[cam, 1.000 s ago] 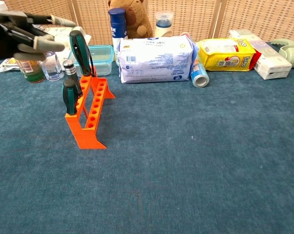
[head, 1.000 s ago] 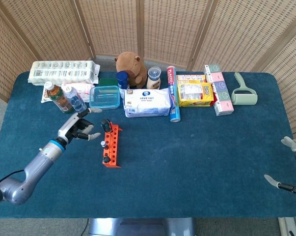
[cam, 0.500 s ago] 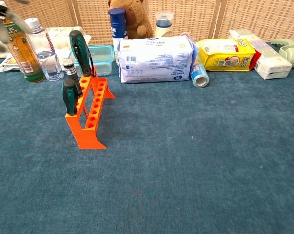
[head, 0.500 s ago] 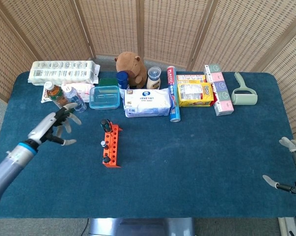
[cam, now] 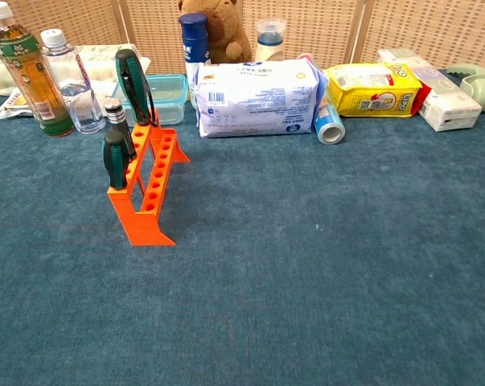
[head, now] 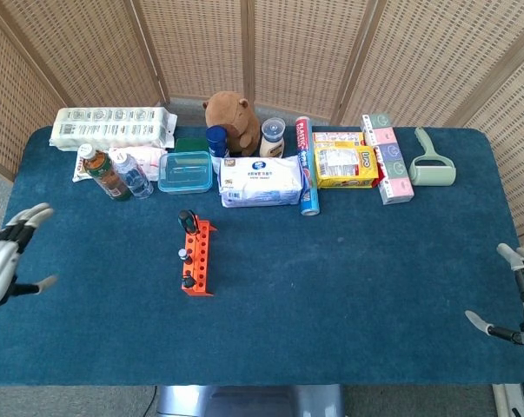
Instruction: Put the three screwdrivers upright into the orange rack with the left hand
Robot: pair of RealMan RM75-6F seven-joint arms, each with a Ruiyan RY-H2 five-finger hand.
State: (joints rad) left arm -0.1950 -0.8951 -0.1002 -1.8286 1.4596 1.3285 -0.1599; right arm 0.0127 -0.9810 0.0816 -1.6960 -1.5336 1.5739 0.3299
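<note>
The orange rack (head: pixel 197 259) (cam: pixel 144 195) stands left of the table's middle. Three screwdrivers stand upright in it: a large green-and-black one (head: pixel 187 221) (cam: pixel 132 76) at the far end, a small silver-capped one (head: pixel 182 254) (cam: pixel 114 112) in the middle, and a dark green one (head: pixel 187 281) (cam: pixel 113 159) at the near end. My left hand (head: pixel 5 258) hangs at the table's left edge, fingers spread, holding nothing. My right hand (head: pixel 517 295) shows at the far right edge, open too. The chest view shows neither hand.
Along the back stand two bottles (head: pixel 105 173) (cam: pixel 29 71), a clear blue box (head: pixel 186 170), a white wipes pack (head: pixel 262 181), a stuffed bear (head: pixel 234 117), a yellow packet (head: pixel 345 165), a blue can (cam: pixel 329 125) and a lint roller (head: pixel 433 165).
My left hand has drawn back from beside the rack to the table's left edge and has left the chest view. The rack and screwdrivers have not moved.
</note>
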